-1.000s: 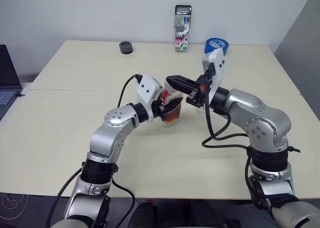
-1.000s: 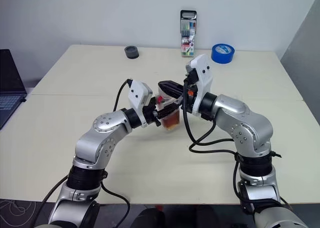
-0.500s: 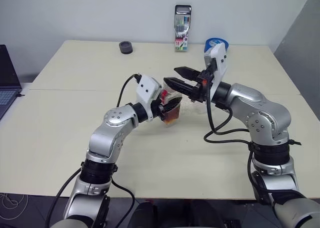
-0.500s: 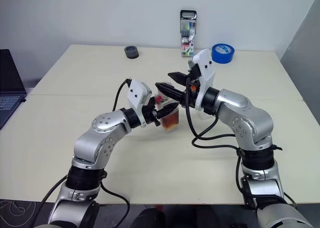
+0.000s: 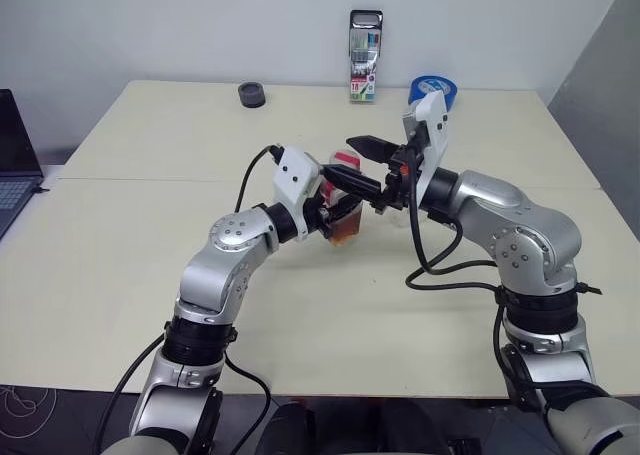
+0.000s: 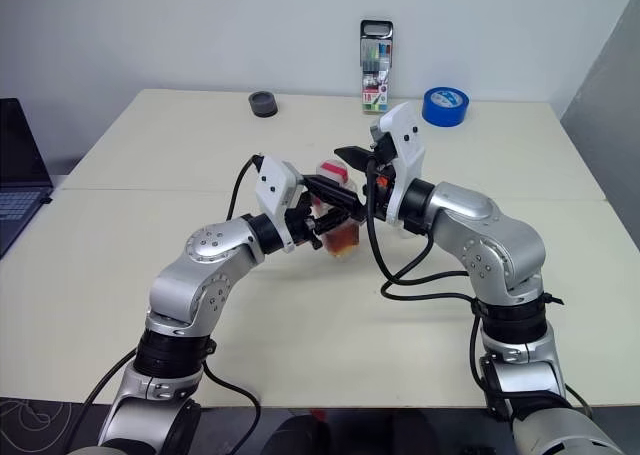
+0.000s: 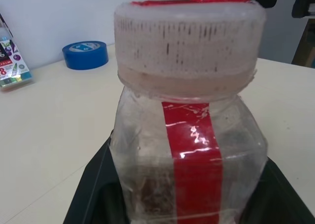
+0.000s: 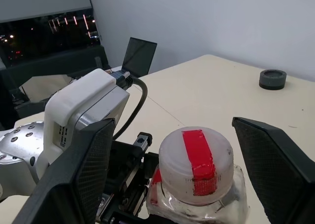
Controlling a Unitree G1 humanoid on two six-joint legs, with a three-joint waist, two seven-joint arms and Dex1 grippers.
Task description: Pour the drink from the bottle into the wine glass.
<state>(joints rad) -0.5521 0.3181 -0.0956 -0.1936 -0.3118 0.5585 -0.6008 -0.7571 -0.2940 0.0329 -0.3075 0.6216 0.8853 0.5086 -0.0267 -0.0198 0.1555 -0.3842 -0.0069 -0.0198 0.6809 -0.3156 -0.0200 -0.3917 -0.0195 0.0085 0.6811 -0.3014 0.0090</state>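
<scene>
The bottle (image 7: 189, 135) stands upright above the middle of the table (image 5: 150, 265), its cap (image 8: 196, 165) on, a layer of reddish-brown drink (image 6: 341, 239) low in its squarish body. The left gripper (image 6: 318, 215) is clamped on that body from the side — a hold that seems meant to brace the bottle so that the cap can be worked loose without the bottle turning. The right gripper (image 8: 197, 170) hangs with its two fingers spread wide, one to each side of the cap and touching neither side of it; that placement reads as lining up for a pinch on the cap. The wine glass (image 5: 397, 213) is hard to make out — something clear just behind the right gripper's fingers may be it. Well apart, at the table's far edge, sit a marker pack (image 5: 365, 57), a roll of blue tape (image 6: 445, 106) and a small dark puck (image 5: 252, 95); a laptop (image 5: 15, 160) lies off the left edge
</scene>
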